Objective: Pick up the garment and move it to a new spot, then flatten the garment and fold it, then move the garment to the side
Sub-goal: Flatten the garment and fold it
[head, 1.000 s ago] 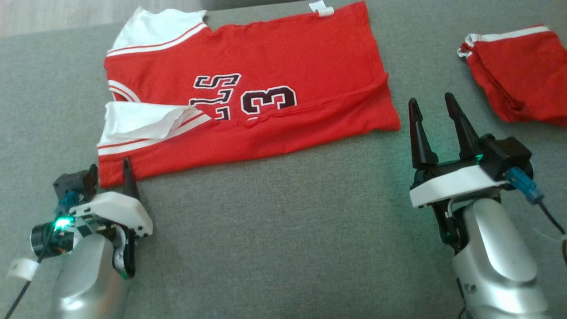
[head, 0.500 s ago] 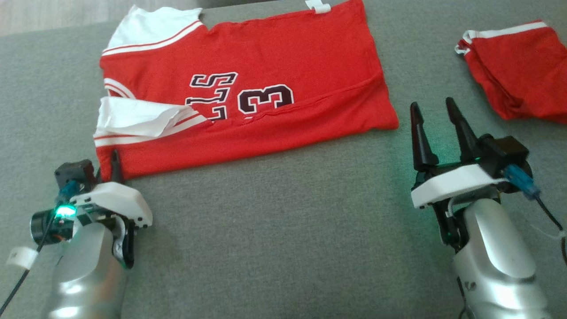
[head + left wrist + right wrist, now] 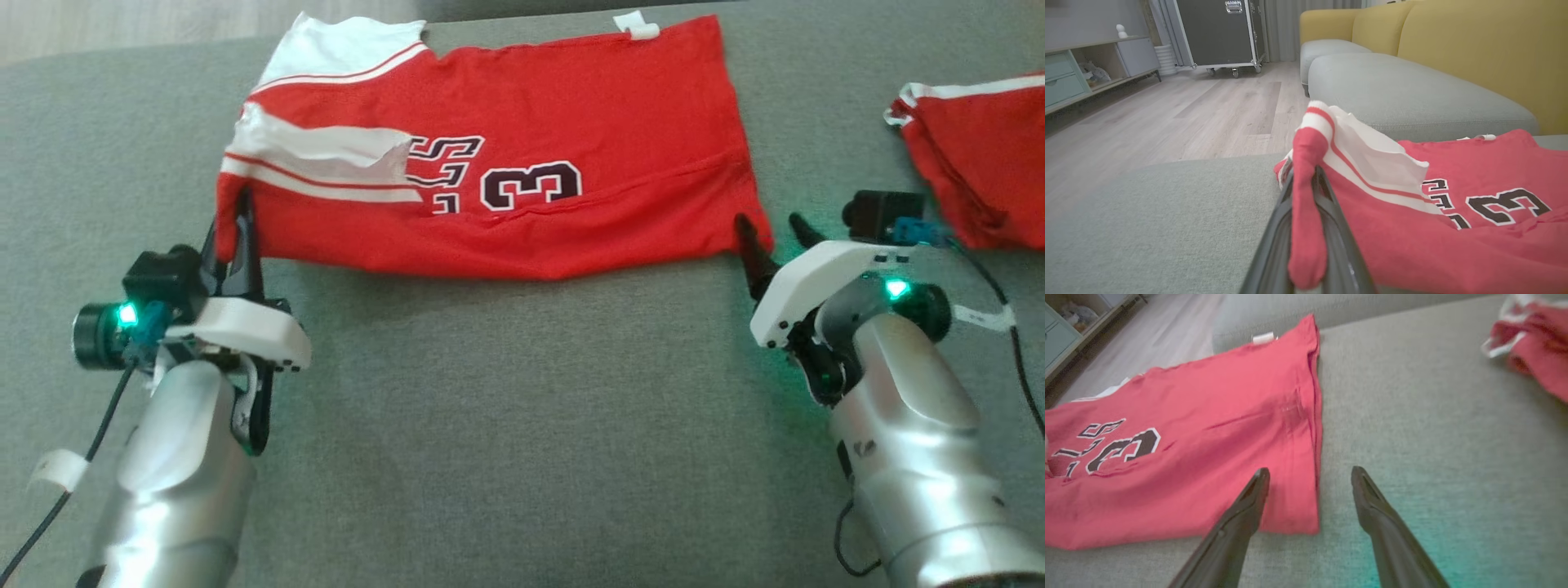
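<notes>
Garment (image 3: 522,114) flat across upper frame; we have left gripper (image 3: 238,214) pinched tight on its lower-left corner, right gripper (image 3: 767,233) spread wide at its lower-right corner, gripping nothing

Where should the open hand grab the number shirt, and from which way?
Grab the number shirt by its near right corner. It lies flat, its edge free, between the right gripper's open fingers, so slide in low from the near side along the grey cushion and pinch.
</notes>
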